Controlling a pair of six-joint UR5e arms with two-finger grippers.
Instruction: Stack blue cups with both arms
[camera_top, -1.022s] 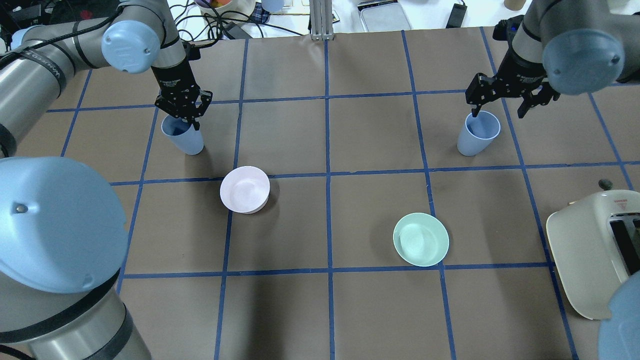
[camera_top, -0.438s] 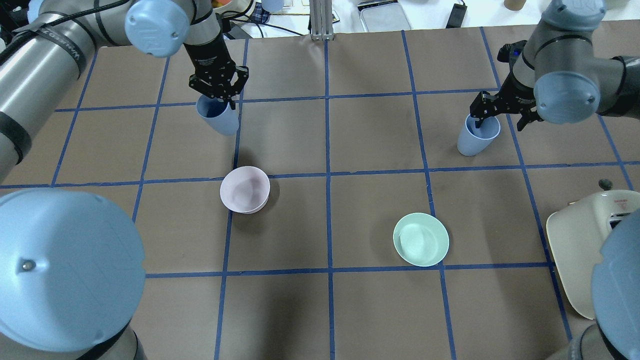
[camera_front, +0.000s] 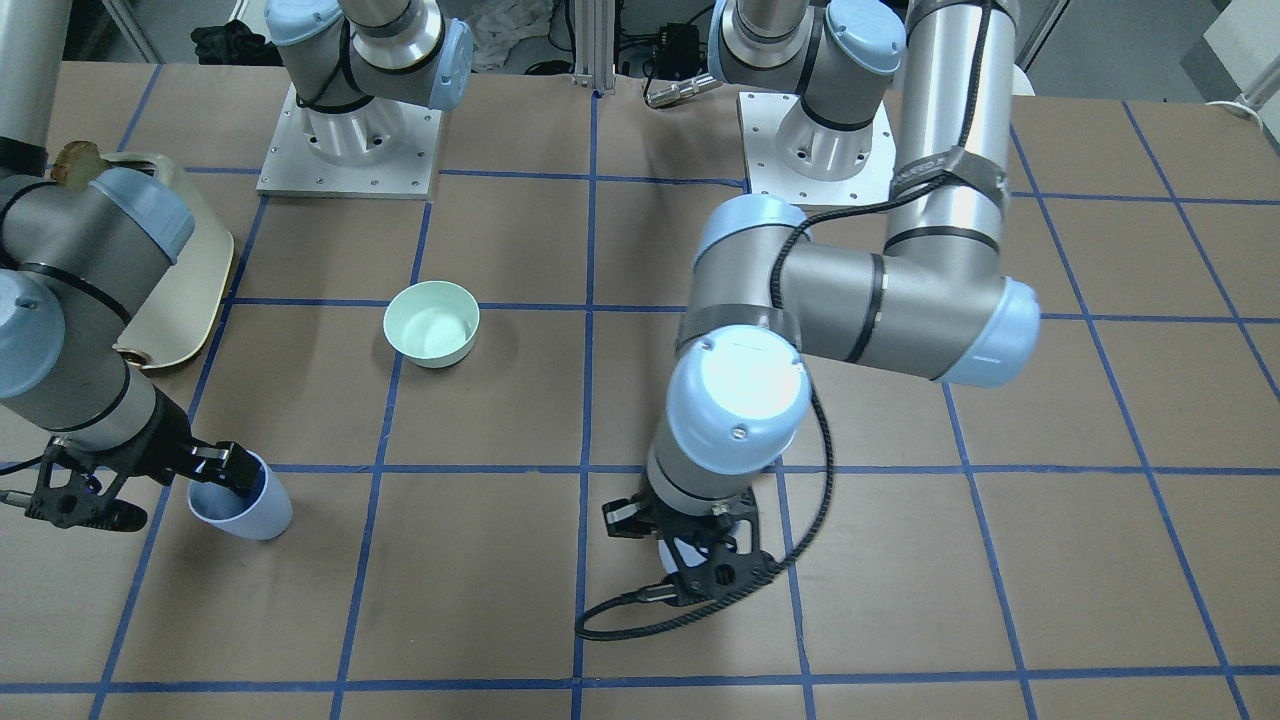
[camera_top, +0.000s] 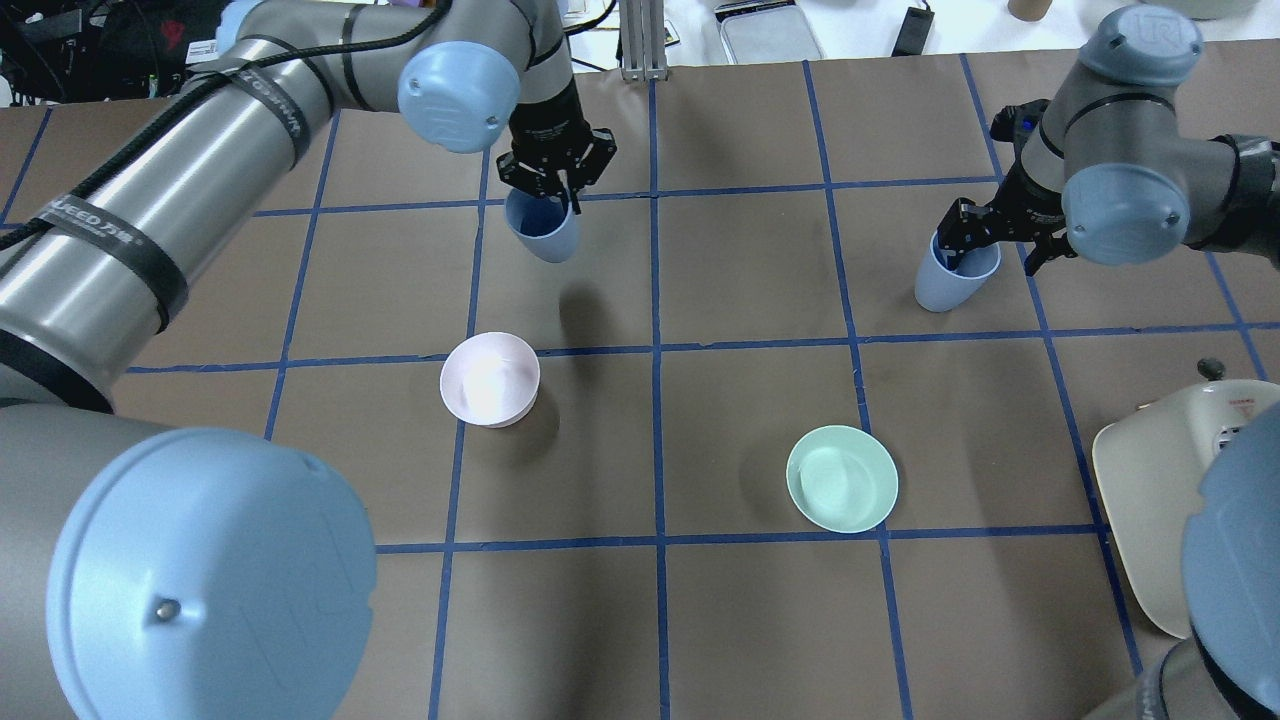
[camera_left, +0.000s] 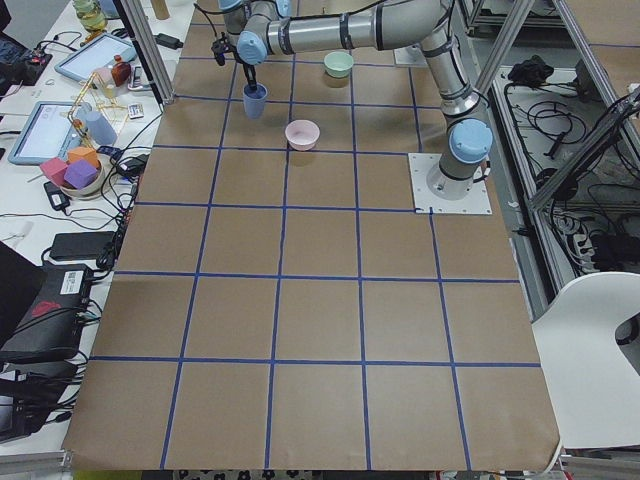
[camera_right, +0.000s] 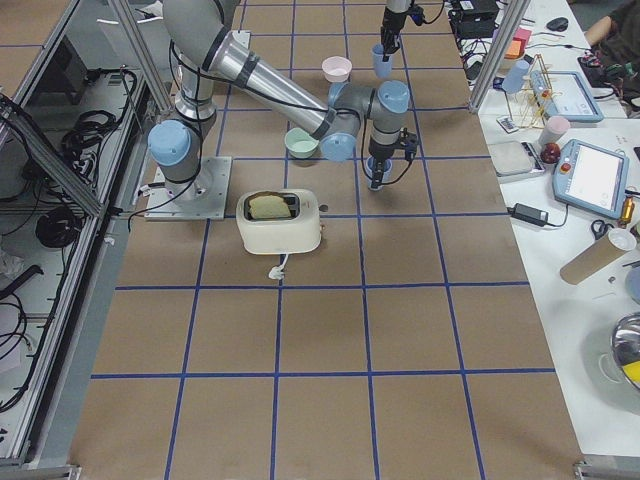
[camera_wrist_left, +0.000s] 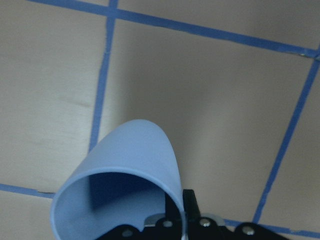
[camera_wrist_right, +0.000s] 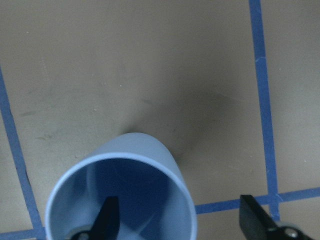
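My left gripper (camera_top: 556, 192) is shut on the rim of one blue cup (camera_top: 543, 228) and holds it tilted above the table, left of the centre line. In the left wrist view this cup (camera_wrist_left: 125, 175) hangs from the gripper (camera_wrist_left: 172, 220). The other blue cup (camera_top: 948, 275) stands upright at the far right. My right gripper (camera_top: 990, 248) is open: one finger is inside this cup, the other outside, well off its wall. The right wrist view shows the cup (camera_wrist_right: 125, 165) and the finger (camera_wrist_right: 107, 220) inside it. In the front view the left arm hides its cup.
A pale pink bowl (camera_top: 489, 378) sits left of centre, near and left of the held cup. A mint-green bowl (camera_top: 841, 478) sits right of centre. A cream toaster (camera_top: 1150, 500) stands at the near right edge. Blue tape lines grid the brown table.
My left arm has lifted its cup off the table and carried it to the right, towards the centre line. My right gripper stays open at the standing cup, but is now clearly lower.
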